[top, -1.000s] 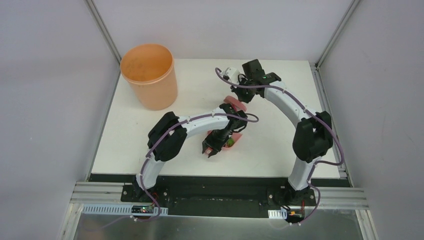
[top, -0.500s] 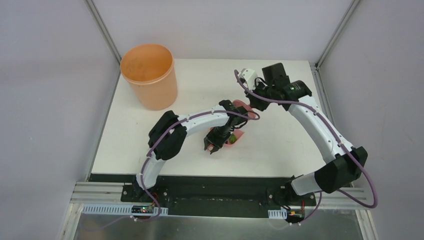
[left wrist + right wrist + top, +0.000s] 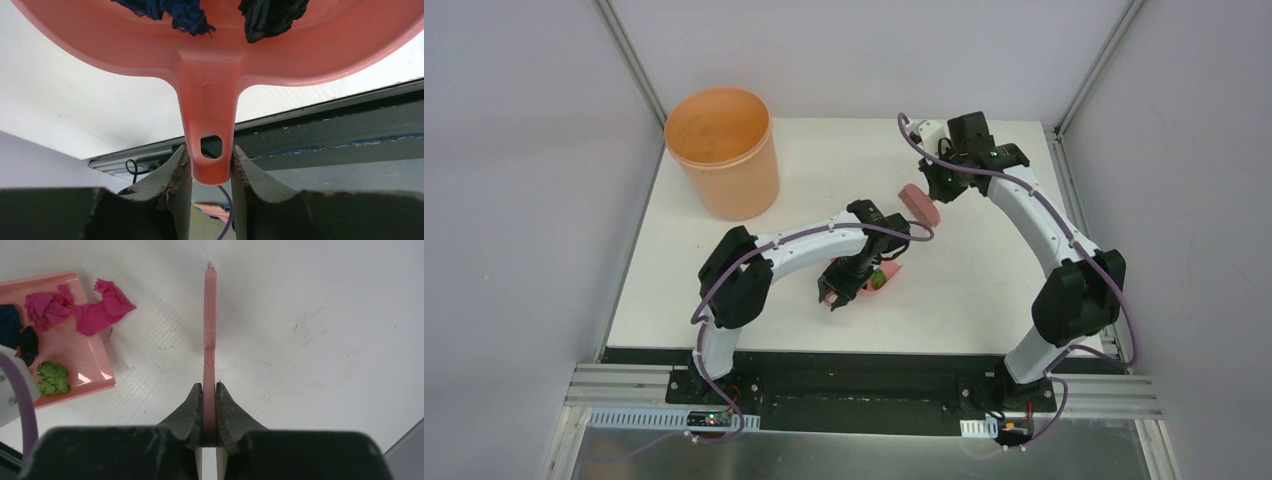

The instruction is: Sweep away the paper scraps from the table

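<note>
My left gripper is shut on the handle of the pink dustpan, which is held just above the white table. The pan holds a magenta scrap, an olive green scrap, a dark blue scrap and a black scrap. Another magenta scrap lies across the pan's front lip, mostly on the table. My right gripper is shut on the pink hand brush, held beyond the pan.
A tall orange bucket stands at the table's far left corner. Grey walls and aluminium posts enclose the table. The black frame runs along the near edge, just behind the dustpan handle.
My right arm has swung and drawn the brush up and away from the dustpan toward the far right. My left gripper has shifted the dustpan slightly left.
</note>
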`<state>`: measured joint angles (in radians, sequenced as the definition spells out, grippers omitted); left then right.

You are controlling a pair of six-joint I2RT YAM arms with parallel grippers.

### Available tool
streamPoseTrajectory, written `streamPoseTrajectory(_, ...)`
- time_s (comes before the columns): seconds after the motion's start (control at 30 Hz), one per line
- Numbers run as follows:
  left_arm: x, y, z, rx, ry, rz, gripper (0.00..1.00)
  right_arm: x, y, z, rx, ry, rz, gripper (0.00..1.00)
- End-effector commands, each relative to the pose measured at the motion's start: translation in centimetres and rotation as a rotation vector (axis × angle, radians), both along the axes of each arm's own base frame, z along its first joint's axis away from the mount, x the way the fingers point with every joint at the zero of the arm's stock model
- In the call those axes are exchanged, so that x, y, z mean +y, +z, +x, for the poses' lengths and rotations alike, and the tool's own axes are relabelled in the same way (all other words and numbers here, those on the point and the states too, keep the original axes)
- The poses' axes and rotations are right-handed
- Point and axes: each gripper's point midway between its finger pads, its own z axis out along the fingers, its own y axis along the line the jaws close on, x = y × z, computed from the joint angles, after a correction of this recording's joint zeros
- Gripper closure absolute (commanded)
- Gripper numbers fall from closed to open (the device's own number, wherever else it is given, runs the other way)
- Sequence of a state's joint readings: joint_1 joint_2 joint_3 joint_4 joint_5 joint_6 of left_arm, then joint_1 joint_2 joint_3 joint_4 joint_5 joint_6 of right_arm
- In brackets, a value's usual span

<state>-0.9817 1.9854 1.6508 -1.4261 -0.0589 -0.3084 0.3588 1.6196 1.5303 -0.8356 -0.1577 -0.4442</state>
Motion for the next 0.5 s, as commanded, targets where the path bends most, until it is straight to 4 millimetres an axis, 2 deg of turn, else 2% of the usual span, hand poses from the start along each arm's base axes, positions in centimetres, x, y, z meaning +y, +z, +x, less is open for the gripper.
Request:
streamPoseTrajectory(0.0, 2.3, 1.8, -0.5, -0.049, 0.022, 0.053, 1.0, 2.2, 2.3, 3.4, -0.097, -0.011, 0.06, 1.0)
streamPoseTrajectory(0.13, 4.2, 1.7, -1.0, -0.041, 0.06, 0.1, 1.0, 4.3, 1.0, 4.4, -0.086, 0.019, 0.053, 1.0)
streamPoseTrajectory(0.23, 4.8, 1.5, -1.3, -0.012, 0.095, 0.096, 1.0, 6.1, 0.0, 4.2, -0.054, 0.054, 0.045, 1.0)
streamPoseTrajectory(0.33, 5.2, 1.3, -1.5, 0.004, 0.1, 0.099, 1.0, 8.0, -0.8, 3.2, -0.028, 0.095, 0.053, 1.0)
streamPoseTrajectory(0.47, 5.6, 0.3, -1.8, 0.036, 0.088, 0.118, 1.0, 10.7, -1.5, 0.6, 0.034, 0.158, 0.109, 1.0)
